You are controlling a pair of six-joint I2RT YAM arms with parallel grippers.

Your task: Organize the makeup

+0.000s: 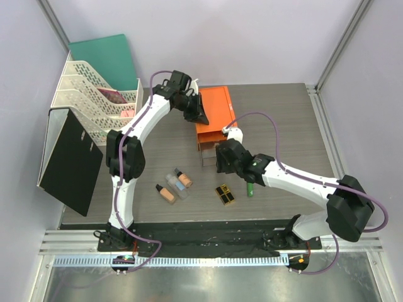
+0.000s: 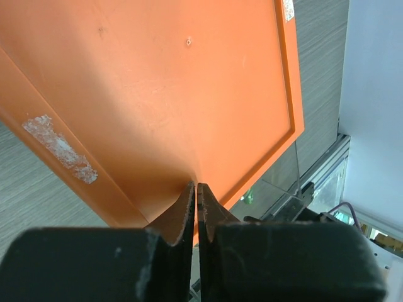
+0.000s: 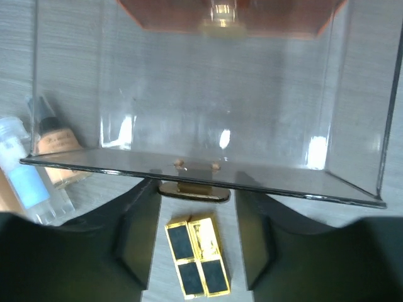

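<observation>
The orange drawer box (image 1: 214, 113) stands mid-table. My left gripper (image 1: 195, 112) is shut, its tips (image 2: 196, 189) pressed on the box's orange top (image 2: 157, 94). My right gripper (image 1: 220, 158) is open. In the right wrist view (image 3: 195, 202) its jaws stand either side of the small handle (image 3: 194, 190) of the clear drawer (image 3: 214, 107), which is pulled out and holds nothing. Two black-and-gold lipstick cases (image 1: 224, 194) (image 3: 195, 255) lie just in front. Peach bottles (image 1: 183, 179) (image 1: 167, 194) (image 3: 53, 141) lie to the left. The green tube (image 1: 250, 189) lies under my right arm.
A clear bottle with blue filling (image 3: 22, 176) lies beside the peach bottles. A white file rack (image 1: 94, 94), a green folder (image 1: 107, 56) and a black binder (image 1: 69, 160) stand at the left. Frame posts and a rail edge the table.
</observation>
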